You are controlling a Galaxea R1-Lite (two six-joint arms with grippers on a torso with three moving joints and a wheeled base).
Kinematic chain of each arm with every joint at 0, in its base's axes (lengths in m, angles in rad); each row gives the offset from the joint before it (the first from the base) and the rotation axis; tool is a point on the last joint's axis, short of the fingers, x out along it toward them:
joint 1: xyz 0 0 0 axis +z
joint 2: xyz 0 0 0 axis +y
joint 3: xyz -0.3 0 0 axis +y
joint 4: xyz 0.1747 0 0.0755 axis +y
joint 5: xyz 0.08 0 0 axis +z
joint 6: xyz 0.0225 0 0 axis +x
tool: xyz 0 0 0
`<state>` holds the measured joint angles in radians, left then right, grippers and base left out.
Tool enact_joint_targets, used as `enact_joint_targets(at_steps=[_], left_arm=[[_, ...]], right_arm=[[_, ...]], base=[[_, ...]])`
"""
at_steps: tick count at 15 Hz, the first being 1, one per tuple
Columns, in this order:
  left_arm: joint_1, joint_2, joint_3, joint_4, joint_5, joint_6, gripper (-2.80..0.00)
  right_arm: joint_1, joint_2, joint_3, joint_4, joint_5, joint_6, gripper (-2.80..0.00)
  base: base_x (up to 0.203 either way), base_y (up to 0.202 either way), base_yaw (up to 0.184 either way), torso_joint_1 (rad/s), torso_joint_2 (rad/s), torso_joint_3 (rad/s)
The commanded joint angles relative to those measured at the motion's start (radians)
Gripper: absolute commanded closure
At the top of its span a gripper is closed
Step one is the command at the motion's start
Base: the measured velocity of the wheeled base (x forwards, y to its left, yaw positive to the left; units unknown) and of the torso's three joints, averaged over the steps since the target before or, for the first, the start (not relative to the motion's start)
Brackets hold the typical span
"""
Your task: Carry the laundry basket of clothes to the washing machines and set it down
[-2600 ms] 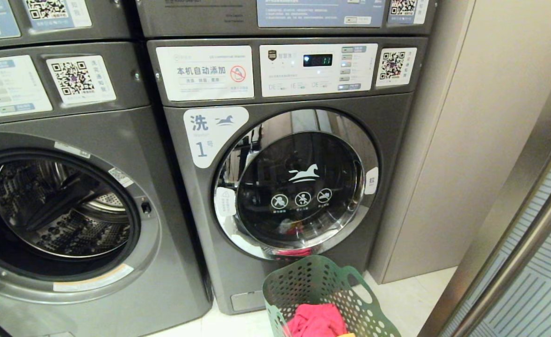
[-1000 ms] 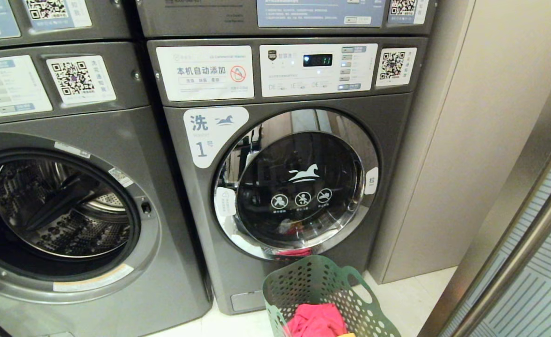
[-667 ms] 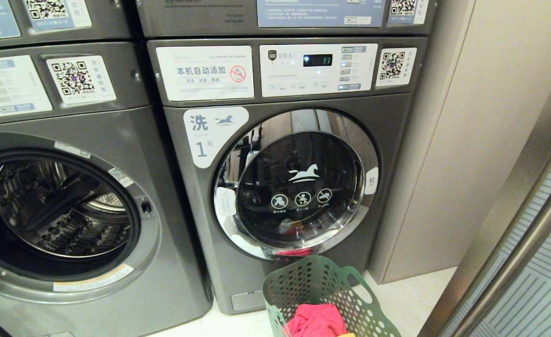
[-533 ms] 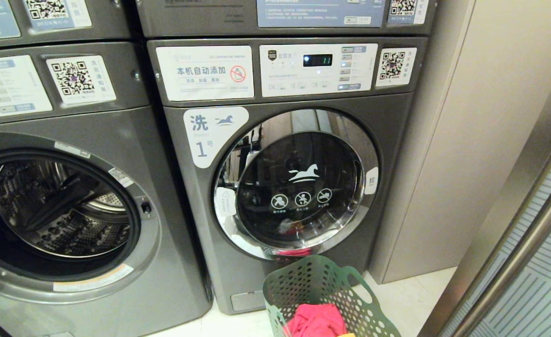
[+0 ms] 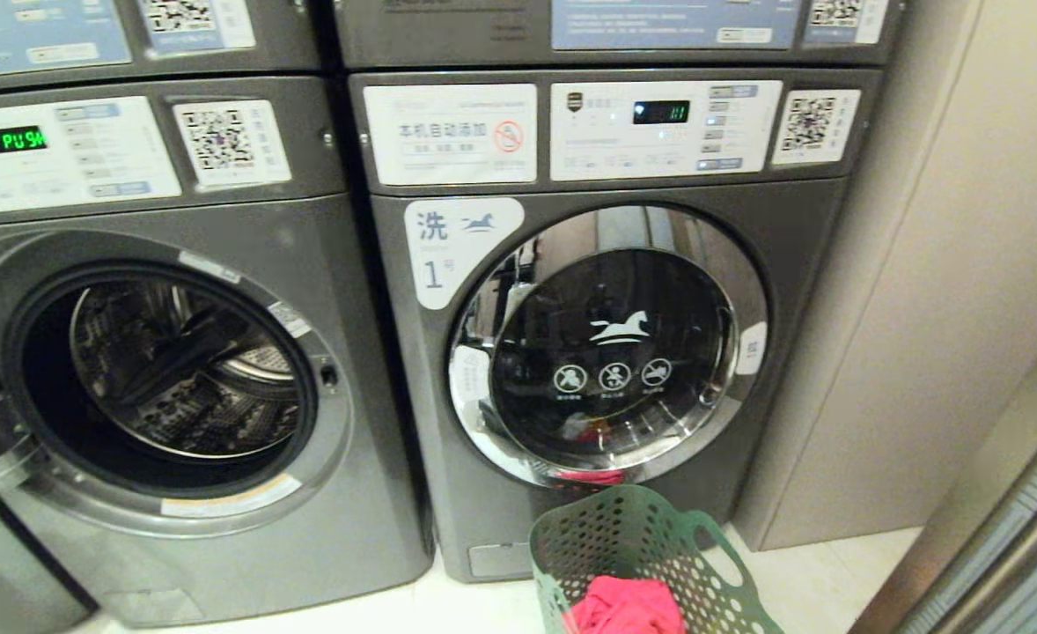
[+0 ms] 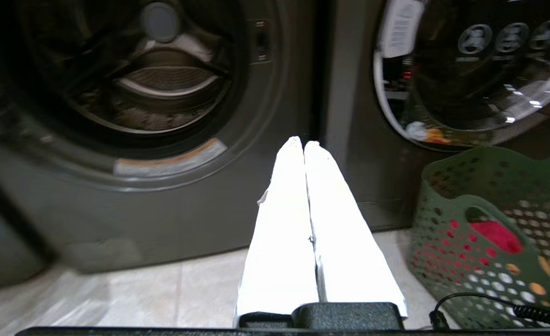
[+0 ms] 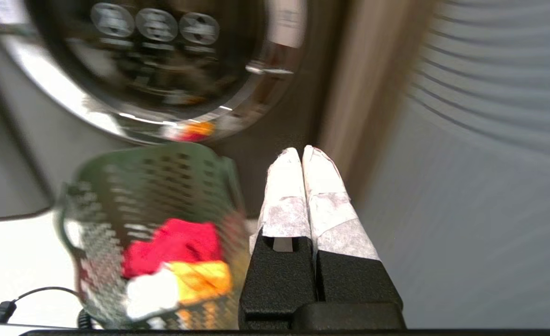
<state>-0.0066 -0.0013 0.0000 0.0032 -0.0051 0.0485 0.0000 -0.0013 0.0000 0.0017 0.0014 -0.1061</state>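
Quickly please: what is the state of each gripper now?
Left gripper: closed, holding nothing.
Right gripper: closed, holding nothing.

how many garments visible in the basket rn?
3, all in the laundry basket: red on top, yellow-orange and white beside it. More may be hidden beneath.

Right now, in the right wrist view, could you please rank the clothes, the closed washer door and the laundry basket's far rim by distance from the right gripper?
From the right gripper:
1. Clothes, beside it, in the laundry basket.
2. Far rim, beyond them.
3. Closed washer door, farthest, behind the basket.
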Motion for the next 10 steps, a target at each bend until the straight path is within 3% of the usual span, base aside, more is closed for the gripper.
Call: enact_joint_targets(at_steps=[1,5,10], left_arm=[[-0.001,0.0,0.0,0.0,0.001,0.001,0.0],[0.0,0.0,0.0,0.0,0.001,-0.007,0.0],[0.0,0.0,0.0,0.0,0.001,-0.006,0.0]], right_arm=[[0.0,0.001,0.0,0.0,0.0,-0.001,0.0],[0.0,0.001,0.0,-0.003,-0.001,0.0,0.0],[0.0,0.001,0.0,-0.003,0.0,0.002,0.0]], base=[[0.001,-0.012,0.201,0.002,0.01,0.002],[0.002,-0.009,0.182,0.001,0.0,0.003],[0.0,-0.001,0.018,0.0,0.0,0.001]])
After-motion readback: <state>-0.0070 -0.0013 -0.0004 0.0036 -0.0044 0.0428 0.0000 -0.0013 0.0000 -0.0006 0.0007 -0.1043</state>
